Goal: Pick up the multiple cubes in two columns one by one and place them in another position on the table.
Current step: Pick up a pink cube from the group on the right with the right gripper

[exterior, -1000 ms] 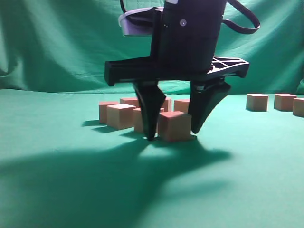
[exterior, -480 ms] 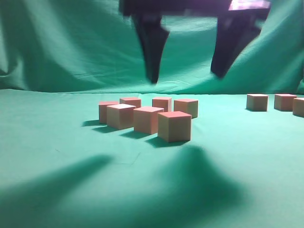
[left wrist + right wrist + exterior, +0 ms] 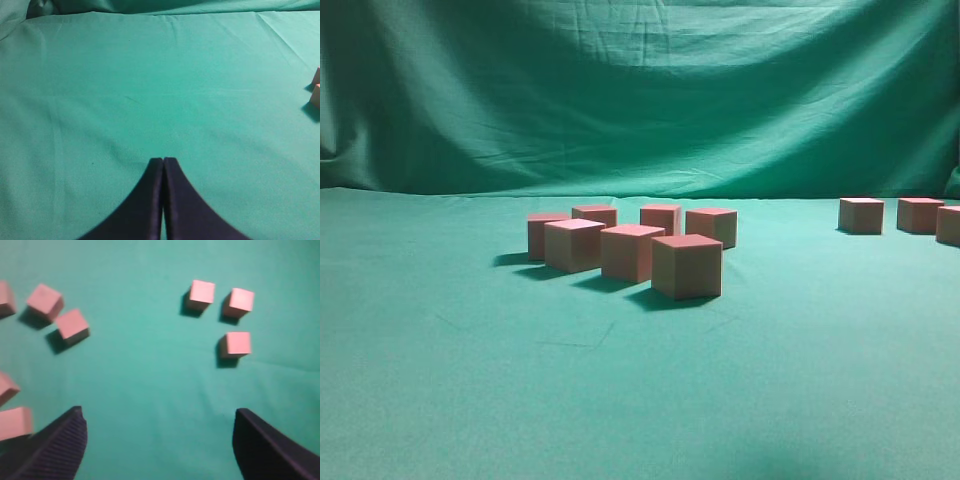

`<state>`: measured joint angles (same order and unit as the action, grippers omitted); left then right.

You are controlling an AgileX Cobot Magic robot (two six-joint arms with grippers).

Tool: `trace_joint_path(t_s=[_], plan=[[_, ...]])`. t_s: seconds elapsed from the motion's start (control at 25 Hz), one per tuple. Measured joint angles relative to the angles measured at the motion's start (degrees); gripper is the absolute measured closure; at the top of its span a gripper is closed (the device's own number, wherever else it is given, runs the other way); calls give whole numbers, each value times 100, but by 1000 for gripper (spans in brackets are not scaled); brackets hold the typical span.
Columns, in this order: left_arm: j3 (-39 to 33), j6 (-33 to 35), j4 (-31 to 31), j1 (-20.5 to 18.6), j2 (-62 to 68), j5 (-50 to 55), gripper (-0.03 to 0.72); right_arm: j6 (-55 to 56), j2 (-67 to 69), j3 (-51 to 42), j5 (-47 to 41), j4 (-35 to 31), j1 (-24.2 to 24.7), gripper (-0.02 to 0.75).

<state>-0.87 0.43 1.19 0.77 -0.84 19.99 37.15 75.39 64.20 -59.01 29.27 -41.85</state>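
The right gripper, which a second ago straddled the nearest cube with its fingers on the cloth and half a second ago was lifting out of the top of the exterior view, has now left that view altogether; the cube it stood over sits where it was.

Nearest in the exterior view is that front cube (image 3: 687,266), resting flat on the green tablecloth (image 3: 620,400) with a corner turned toward the camera. Just behind and left of it stand a second cube (image 3: 632,251) and a third (image 3: 574,244), then a back row of four more cubes, all close together but not stacked. Well apart, at the far right, lies a group of three cubes (image 3: 861,215). Behind everything hangs a green backdrop (image 3: 640,90).

From above, the right gripper (image 3: 159,446) hangs high over the cloth with its dark ribbed fingers (image 3: 57,447) spread wide and nothing between them. The left gripper (image 3: 163,162) is low over bare cloth with its fingertips pressed together, empty, and cube edges (image 3: 315,95) show at the right border of its view.
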Motion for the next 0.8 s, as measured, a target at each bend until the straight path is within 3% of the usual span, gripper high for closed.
trace_joint_path(t_s=[0.16,0.2,0.44,0.6,0.8], plan=[[0,0,0,0,0,0,688,-396,-56,12,-217,-95,1043,151],[0,0,0,0,0,0,688,-544,-14,12,-217,-194,1268,194],[0,0,0,0,0,0,688,-1692,587,12,97,-1226,2717,183],[0,0,0,0,0,0,688,-2450,1180,12,318,-1596,3258,183],[0,0,0,0,0,0,688,-3020,1812,38,973,-1671,3344,183]])
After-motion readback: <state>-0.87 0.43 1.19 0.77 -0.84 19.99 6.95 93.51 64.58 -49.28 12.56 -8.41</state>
